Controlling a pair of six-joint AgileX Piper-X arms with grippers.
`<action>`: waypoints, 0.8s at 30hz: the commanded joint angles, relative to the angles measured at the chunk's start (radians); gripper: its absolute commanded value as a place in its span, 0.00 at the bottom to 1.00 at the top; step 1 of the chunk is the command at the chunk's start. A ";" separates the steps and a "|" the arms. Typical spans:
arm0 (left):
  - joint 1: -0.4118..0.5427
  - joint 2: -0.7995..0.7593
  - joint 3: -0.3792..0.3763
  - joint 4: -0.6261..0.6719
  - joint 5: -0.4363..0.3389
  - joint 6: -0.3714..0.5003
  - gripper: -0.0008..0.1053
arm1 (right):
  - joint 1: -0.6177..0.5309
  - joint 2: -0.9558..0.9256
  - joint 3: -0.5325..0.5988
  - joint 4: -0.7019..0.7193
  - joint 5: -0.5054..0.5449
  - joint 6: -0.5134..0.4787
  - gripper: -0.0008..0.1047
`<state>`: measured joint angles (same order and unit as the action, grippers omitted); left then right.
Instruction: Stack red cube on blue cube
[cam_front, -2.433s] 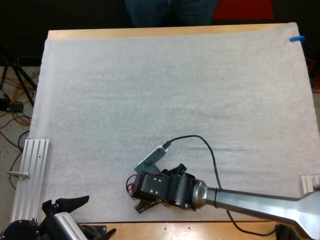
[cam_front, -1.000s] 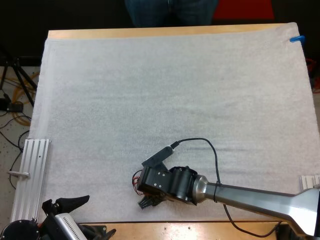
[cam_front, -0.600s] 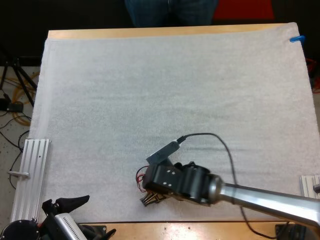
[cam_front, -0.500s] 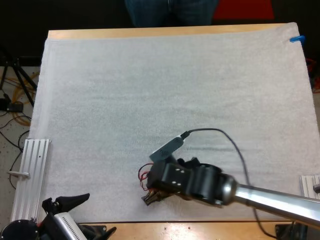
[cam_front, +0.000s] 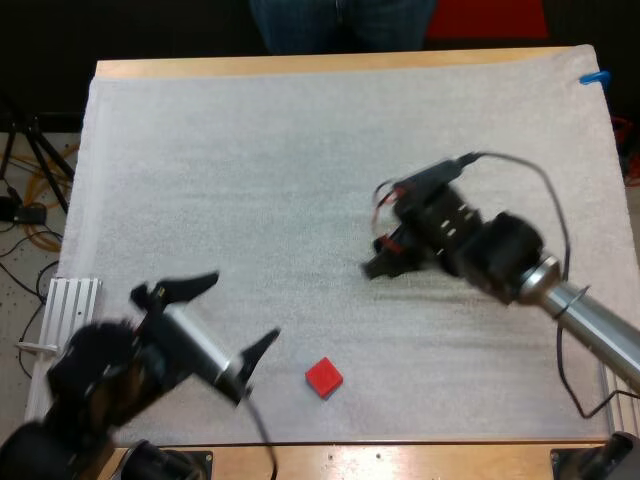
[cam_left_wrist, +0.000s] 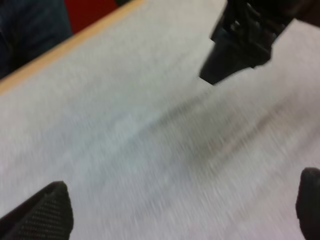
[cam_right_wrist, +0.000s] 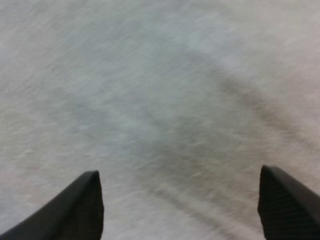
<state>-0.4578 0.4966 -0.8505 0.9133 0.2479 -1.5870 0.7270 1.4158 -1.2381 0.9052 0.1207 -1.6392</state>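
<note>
Red cube (cam_front: 323, 377): is lying flat on the white mat (cam_front: 300, 150), one corner pointing toward the table's near edge; nothing is touching it.
Cube against left gripper (cam_front: 247, 303): is lying well below this gripper, off its right-hand finger and a little nearer the table's near edge. It is lying outside the gap between the fingers and apart from both.
Cube against right gripper (cam_front: 374, 257): is lying well apart from it, on that gripper's near side and to its left.
Left gripper state: is standing released and grasping nothing. In the left wrist view its fingers (cam_left_wrist: 42, 212) are standing wide apart with bare mat between them.
Right gripper state: is standing released as well and carrying nothing. In the right wrist view its fingers (cam_right_wrist: 80, 202) are standing far apart over bare mat. Whether the tips are touching the mat cannot be told.
Grippers against each other: in the left wrist view the right gripper is showing ahead of the left fingers, farther across the mat, its dark tip pointing down at the cloth. In the high view the two are facing each other across open mat, well apart.
Mat: is covering nearly the whole wooden table (cam_front: 300, 65), whose bare wood is showing along the far edge.
Metal rail (cam_front: 62, 305): is lying at the mat's edge, behind the left gripper and on its left side.
Person (cam_front: 340, 20): is standing beyond the far edge, in dark blue trousers, well past both grippers.
</note>
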 joint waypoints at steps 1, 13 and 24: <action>-0.004 0.045 0.001 -0.078 -0.014 0.000 0.83 | -0.053 -0.004 -0.004 -0.012 -0.039 -0.043 0.61; 0.206 0.385 -0.101 -0.247 0.082 0.000 0.83 | -0.403 -0.107 -0.004 -0.008 -0.073 -0.163 0.61; 0.431 0.380 -0.209 -0.181 0.116 0.009 0.83 | -0.602 -0.304 0.034 0.019 -0.079 -0.284 0.61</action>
<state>-0.0272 0.8876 -1.0525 0.7205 0.3488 -1.5791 0.1290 1.1194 -1.2016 0.9231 0.0482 -1.9075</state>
